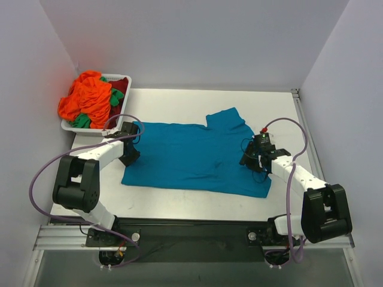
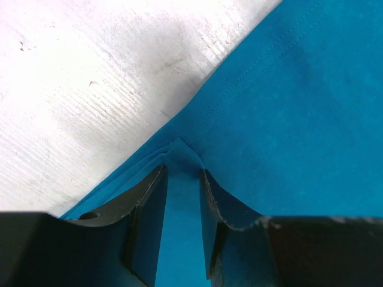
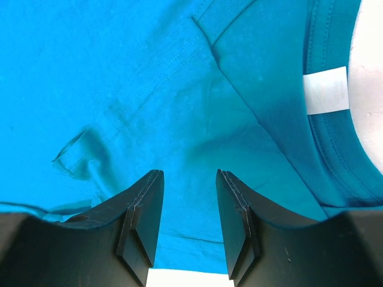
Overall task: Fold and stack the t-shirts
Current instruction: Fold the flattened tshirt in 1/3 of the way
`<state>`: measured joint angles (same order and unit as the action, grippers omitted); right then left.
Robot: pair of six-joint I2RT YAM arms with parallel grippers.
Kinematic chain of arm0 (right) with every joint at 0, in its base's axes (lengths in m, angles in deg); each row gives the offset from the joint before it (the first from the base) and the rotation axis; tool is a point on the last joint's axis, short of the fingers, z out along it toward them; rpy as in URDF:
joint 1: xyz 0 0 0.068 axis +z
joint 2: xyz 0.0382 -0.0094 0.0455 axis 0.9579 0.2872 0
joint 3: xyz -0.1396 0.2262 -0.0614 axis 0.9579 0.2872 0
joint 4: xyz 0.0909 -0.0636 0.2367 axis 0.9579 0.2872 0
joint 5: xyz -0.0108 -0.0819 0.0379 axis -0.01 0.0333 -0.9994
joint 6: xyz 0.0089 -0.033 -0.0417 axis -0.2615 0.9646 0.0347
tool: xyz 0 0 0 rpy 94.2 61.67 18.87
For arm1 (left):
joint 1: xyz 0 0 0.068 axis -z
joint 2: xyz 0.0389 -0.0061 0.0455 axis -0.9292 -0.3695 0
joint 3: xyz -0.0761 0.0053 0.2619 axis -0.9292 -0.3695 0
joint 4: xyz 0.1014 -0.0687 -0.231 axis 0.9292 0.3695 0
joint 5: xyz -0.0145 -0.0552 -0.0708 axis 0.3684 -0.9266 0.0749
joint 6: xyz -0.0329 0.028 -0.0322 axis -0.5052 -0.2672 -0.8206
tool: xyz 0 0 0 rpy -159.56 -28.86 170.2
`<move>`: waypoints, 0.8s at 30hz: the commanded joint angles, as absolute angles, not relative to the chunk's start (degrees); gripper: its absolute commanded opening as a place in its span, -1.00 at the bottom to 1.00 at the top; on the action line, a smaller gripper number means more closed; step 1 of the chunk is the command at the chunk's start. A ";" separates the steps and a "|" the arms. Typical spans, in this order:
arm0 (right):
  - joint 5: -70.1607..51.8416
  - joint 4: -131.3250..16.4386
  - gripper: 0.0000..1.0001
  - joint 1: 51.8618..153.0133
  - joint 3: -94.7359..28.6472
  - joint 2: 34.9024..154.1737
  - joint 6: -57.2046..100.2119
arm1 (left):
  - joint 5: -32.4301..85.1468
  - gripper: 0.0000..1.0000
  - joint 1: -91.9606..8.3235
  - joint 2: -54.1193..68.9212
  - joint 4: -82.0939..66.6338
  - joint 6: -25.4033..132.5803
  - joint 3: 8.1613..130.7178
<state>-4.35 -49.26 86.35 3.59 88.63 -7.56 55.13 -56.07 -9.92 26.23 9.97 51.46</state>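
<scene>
Teal shirt lying flat at table centre: close part-open left gripper on its 9 o'clock edge and spread right gripper on 3 o'clock cloth beside collar, then lift both evenly, avoiding sag.

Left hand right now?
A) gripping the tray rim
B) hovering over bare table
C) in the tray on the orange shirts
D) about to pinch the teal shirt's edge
D: in the left wrist view the left hand has its fingers apart around a puckered fold at the edge of the teal shirt, well away from the tray.
</scene>
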 commanded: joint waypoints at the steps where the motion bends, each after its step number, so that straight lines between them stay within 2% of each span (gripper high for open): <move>1: -4.42 -49.34 -0.19 85.62 4.36 87.55 -6.84 | 55.62 -0.22 -56.72 -10.27 24.87 9.97 52.91; 4: -4.51 -49.51 -0.18 85.53 4.53 87.72 -6.66 | 55.89 -0.24 -56.81 -9.83 25.14 9.88 52.47; 10: -4.51 -50.21 -0.19 85.18 5.23 88.43 -6.49 | 55.89 -0.57 -57.16 -7.90 25.05 10.23 51.06; 18: -4.68 -50.66 -0.19 84.91 4.45 89.22 -6.05 | 54.92 -0.78 -58.12 -5.52 24.52 11.29 49.92; 19: -4.77 -50.74 -0.18 84.91 4.01 89.31 -5.87 | 54.92 -0.78 -58.12 -5.26 24.43 11.47 49.92; 22: -4.86 -50.13 -0.17 85.00 1.81 90.18 -5.35 | 55.10 -0.50 -58.12 -5.26 24.43 11.64 50.62; 24: -4.25 -49.69 -0.17 84.91 0.50 90.89 -5.17 | 55.80 -0.39 -58.21 -5.87 24.87 11.64 51.23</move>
